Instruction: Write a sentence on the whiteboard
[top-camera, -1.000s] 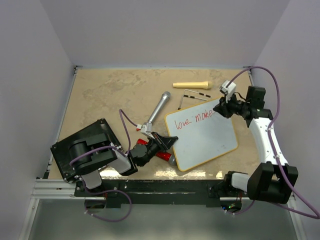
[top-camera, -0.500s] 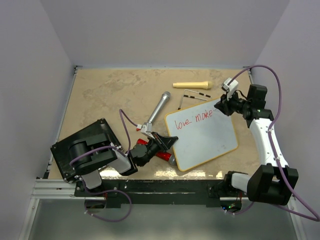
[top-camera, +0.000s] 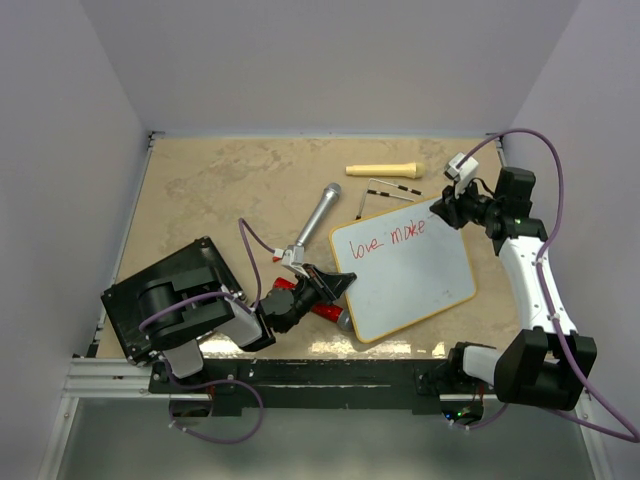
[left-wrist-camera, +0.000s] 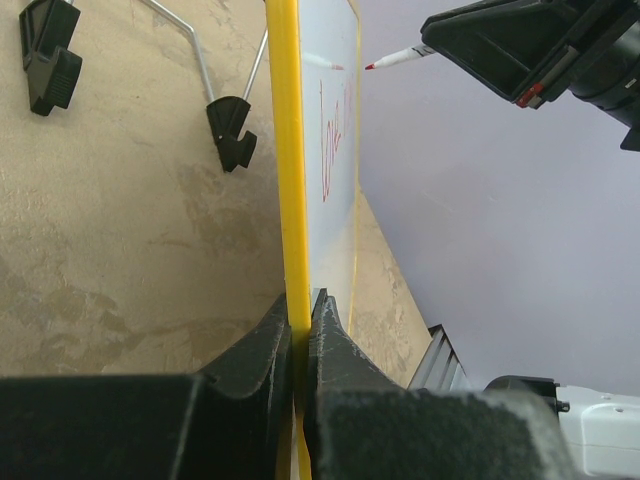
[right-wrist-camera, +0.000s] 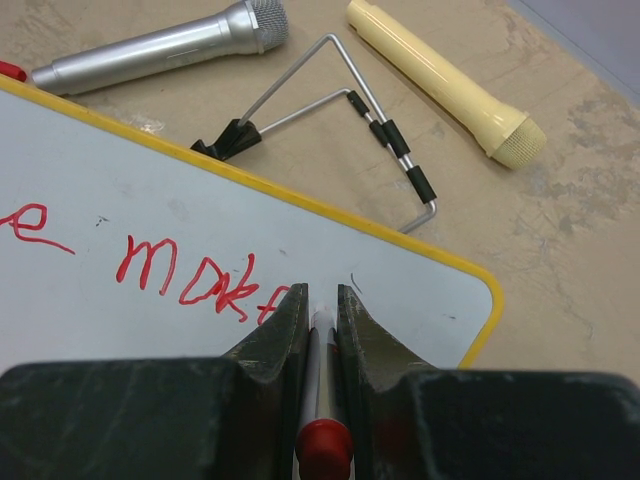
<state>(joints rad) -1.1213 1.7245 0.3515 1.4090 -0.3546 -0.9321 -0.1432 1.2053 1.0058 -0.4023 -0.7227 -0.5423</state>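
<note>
The whiteboard (top-camera: 405, 275) lies tilted on the table, its frame yellow-toned. The sentence (top-camera: 390, 236) reads "love make" in red on the top line. My left gripper (top-camera: 338, 284) is shut on the board's left frame edge; in the left wrist view the jaws (left-wrist-camera: 300, 312) pinch the yellow frame (left-wrist-camera: 283, 150). My right gripper (top-camera: 438, 213) is shut on a red marker (right-wrist-camera: 322, 376) over the board's top right corner. In the right wrist view the gripper (right-wrist-camera: 321, 295) sits just right of "make" (right-wrist-camera: 190, 275). The marker tip (left-wrist-camera: 372, 66) stands a little off the board.
A silver microphone (top-camera: 317, 214), a cream microphone (top-camera: 382, 169) and the board's wire feet (top-camera: 388, 190) lie beyond the board. A red object (top-camera: 322, 310) lies under my left gripper. A black flat box (top-camera: 170, 295) sits at the front left.
My right gripper has shifted slightly right and up along the first line, and the end of "make" has gained a stroke. The left arm and the board have not moved.
</note>
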